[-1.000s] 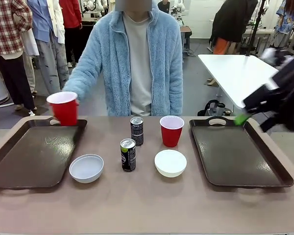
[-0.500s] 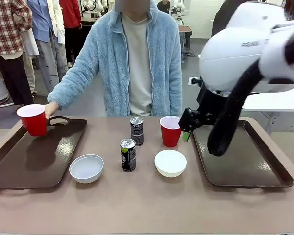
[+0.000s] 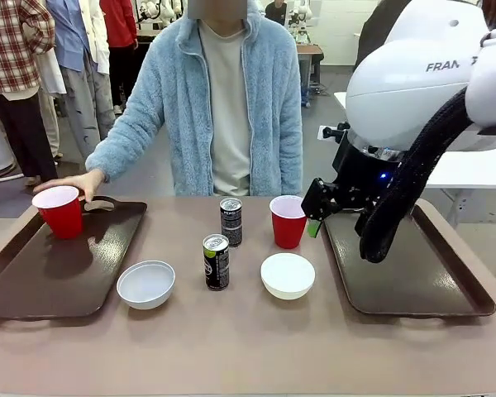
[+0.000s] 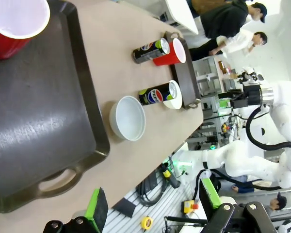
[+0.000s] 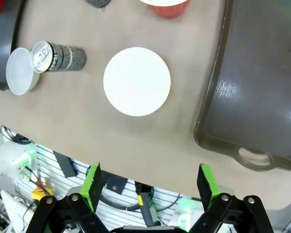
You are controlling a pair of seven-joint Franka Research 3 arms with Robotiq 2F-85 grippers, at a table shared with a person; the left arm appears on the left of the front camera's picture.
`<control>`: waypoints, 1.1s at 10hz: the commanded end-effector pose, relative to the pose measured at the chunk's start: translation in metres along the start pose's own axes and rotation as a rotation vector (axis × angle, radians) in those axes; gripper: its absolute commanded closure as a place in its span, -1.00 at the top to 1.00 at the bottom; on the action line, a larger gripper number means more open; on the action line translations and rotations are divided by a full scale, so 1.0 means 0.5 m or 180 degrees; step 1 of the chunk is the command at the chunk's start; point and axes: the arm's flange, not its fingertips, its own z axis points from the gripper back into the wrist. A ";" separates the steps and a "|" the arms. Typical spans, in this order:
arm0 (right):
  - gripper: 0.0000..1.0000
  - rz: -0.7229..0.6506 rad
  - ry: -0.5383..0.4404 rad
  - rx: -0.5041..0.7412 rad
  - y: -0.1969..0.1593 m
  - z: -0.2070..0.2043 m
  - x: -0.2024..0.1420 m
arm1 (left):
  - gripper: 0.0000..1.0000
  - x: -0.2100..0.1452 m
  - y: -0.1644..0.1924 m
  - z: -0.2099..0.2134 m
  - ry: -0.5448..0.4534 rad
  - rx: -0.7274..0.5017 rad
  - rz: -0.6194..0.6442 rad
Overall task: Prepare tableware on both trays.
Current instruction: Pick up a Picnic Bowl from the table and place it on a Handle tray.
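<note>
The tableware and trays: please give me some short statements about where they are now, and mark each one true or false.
1. One red cup stands on the left tray. True.
2. Both white bowls lie on trays. False: both sit on the table, between the left tray and the right tray.
3. Both cans stand upright on the table. True.
4. The right gripper is shut on the second red cup. False: it is open and holds nothing.

We're in a robotics lab: our white right arm (image 3: 413,91) looms in, a white worktable (image 3: 397,124) stands behind, people (image 3: 16,74) stand about, cables (image 4: 150,187) lie on the floor (image 3: 324,157).
</note>
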 end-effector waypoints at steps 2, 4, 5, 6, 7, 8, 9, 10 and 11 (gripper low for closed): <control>1.00 -0.0040 0.0014 -0.0050 -0.007 -0.008 -0.008 | 1.00 -0.001 -0.001 0.003 -0.0016 -0.0040 -0.0014; 1.00 -0.0179 0.0137 -0.0093 0.012 -0.049 0.043 | 1.00 -0.001 -0.001 0.003 -0.0016 -0.0040 -0.0014; 1.00 -0.0229 0.0224 -0.0202 0.030 -0.086 0.073 | 1.00 -0.001 -0.001 0.003 -0.0016 -0.0040 -0.0014; 1.00 -0.0279 0.0252 -0.0300 0.047 -0.111 0.090 | 1.00 -0.001 -0.001 0.003 -0.0016 -0.0040 -0.0014; 1.00 -0.0353 0.0255 -0.0366 0.055 -0.130 0.120 | 1.00 -0.001 -0.001 0.003 -0.0016 -0.0040 -0.0014; 1.00 -0.0353 0.0273 -0.0420 0.059 -0.156 0.130 | 1.00 -0.001 -0.001 0.003 -0.0016 -0.0040 -0.0014; 1.00 -0.0437 0.0270 -0.0539 0.056 -0.181 0.143 | 1.00 -0.001 -0.001 0.003 -0.0016 -0.0040 -0.0014; 1.00 -0.0523 0.0255 -0.0608 0.046 -0.202 0.157 | 1.00 -0.001 -0.001 0.003 -0.0016 -0.0040 -0.0014; 1.00 -0.0559 0.0227 -0.0620 0.031 -0.225 0.167 | 1.00 -0.001 -0.001 0.003 -0.0016 -0.0040 -0.0014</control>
